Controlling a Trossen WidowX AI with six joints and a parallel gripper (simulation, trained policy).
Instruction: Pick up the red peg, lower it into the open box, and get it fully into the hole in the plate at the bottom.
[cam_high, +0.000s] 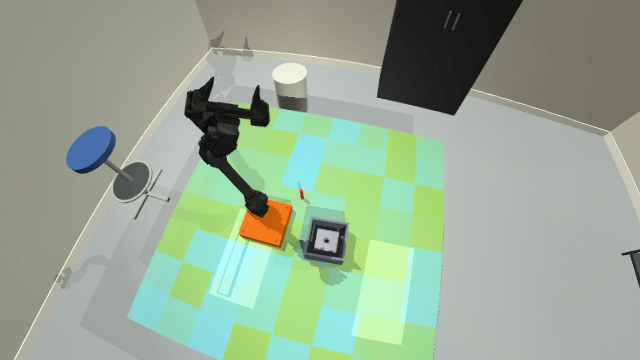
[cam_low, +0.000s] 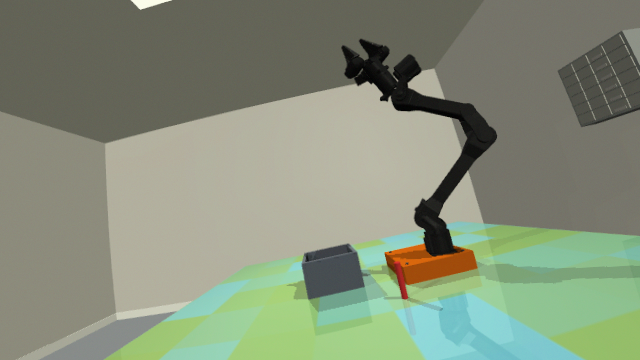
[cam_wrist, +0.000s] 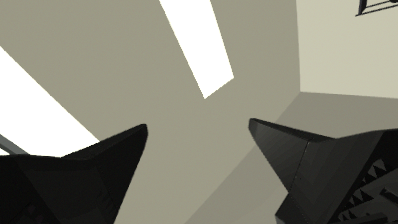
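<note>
The red peg (cam_high: 301, 194) (cam_low: 401, 281) stands upright on the checkered table top, close to the arm's orange base and beside the box. The open dark grey box (cam_high: 311, 253) (cam_low: 334, 274) stands on the table top, with the light plate (cam_high: 321, 234) and its dark hole showing at the bottom in the top view. My gripper (cam_high: 235, 84) (cam_low: 351, 44) (cam_wrist: 199, 126) is wide open and empty. It is raised high above the table, far from the peg and the box, with its fingers pointing upward. The wrist view shows only ceiling and walls between the fingers.
The orange base (cam_high: 274, 220) (cam_low: 440, 268) carries the arm and sits to the left of the box in the top view. A blue stool (cam_high: 91, 149), a white cylinder (cam_high: 290, 75) and a black cabinet (cam_high: 440, 50) stand off the checkered surface (cam_high: 290, 305).
</note>
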